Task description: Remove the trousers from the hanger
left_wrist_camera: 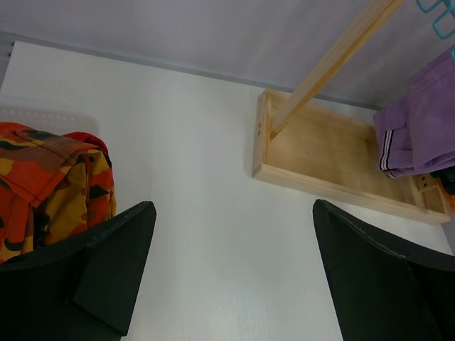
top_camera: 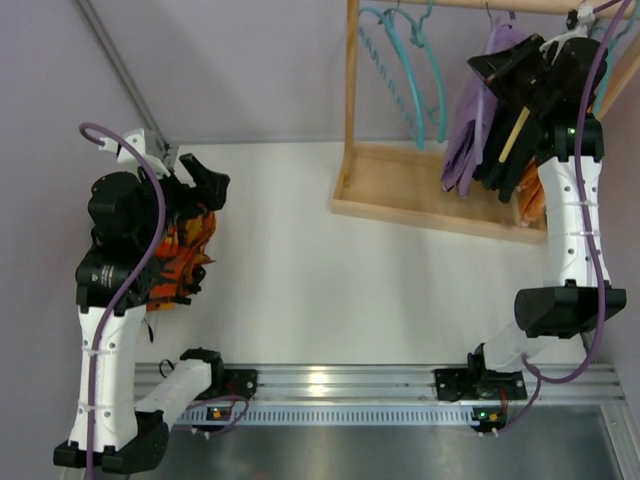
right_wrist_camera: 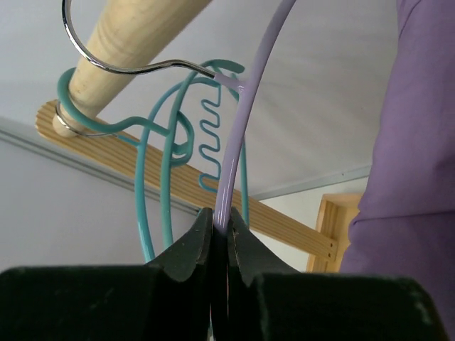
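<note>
Overhead, the white table runs back to a pale lavender-grey wall. A metal rail along its near edge carries both arm bases. At the far right stands a wooden rack with a shallow tray base, an upright post and a round bar across the top. A few teal hangers hang on the bar. To their right the trousers droop in a purple fold toward the tray, beside a black garment. An orange patterned garment lies on the table at the left, partly under the left arm.

The right wrist view alone shows the grip. The right pincer is clamped on the thin lavender wire of the hanger, fingertips pressed together around it below its curve. The hanger's silver hook sits over the round bar, and purple cloth fills that view's right edge. From above, the fingertips cannot be made out against the dark clothes.

The left wrist view alone shows the white-striped end of the trousers hanging over the tray. It also shows the left pincer, fingers wide apart and holding nothing, above bare table beside the orange garment.
</note>
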